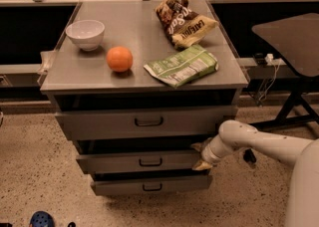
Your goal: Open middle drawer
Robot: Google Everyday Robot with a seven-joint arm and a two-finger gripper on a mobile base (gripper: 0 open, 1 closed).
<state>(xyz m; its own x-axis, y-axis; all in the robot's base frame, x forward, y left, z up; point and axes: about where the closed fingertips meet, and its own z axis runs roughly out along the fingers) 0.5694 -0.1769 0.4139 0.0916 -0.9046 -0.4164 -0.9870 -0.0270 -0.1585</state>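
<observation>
The middle drawer [114,163] is the second of three grey drawers in a metal cabinet, with a low wide front and a small black bar handle [150,162]. Its front stands a little out from the cabinet body, with a dark gap above it. My gripper [200,156] is at the right end of this drawer's front, at the end of my white arm [259,144], which reaches in from the right. It is well right of the handle.
The taller top drawer [99,124] and the bottom drawer [119,187] also stand slightly out. On the cabinet top [65,74] are a white bowl [85,34], an orange [119,58], a green bag [182,65] and a brown chip bag [182,20]. A dark side table [291,37] stands at right.
</observation>
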